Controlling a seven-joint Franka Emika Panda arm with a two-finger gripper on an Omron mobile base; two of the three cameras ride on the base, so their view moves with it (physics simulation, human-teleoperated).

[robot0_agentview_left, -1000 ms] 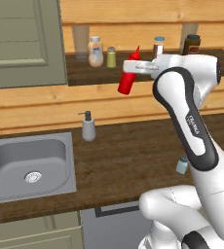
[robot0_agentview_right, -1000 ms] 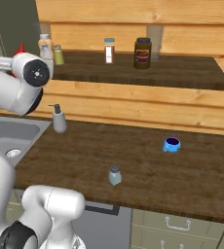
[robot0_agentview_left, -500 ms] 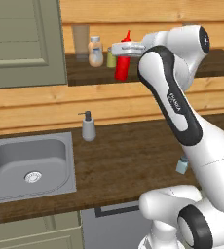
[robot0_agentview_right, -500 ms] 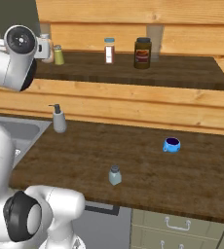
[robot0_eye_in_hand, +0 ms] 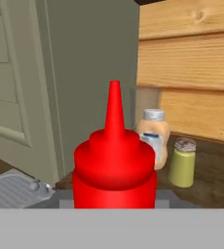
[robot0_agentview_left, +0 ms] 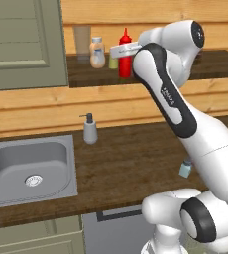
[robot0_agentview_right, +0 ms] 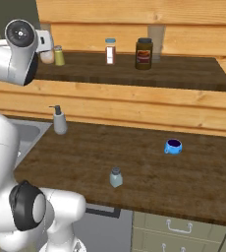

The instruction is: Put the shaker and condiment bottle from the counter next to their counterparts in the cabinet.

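Your tool point(robot0_agentview_left: 122, 49) grips the red bottle point(robot0_agentview_left: 125, 54) upright over the cabinet shelf point(robot0_agentview_left: 86, 75), the peach bottle point(robot0_eye_in_hand: 153, 136) at its two o'clock. It is light and squeezable; hold the body gently.

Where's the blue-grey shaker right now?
The shaker stands on the counter near its front edge, left of the blue cup; the left base view shows it beside the arm.

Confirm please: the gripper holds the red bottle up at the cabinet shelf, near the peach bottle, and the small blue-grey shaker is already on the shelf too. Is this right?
Not quite. The blue-grey shaker is not on the shelf; the right base view shows it standing on the counter. The rest holds: the gripper holds the red bottle at the shelf, near the peach bottle.
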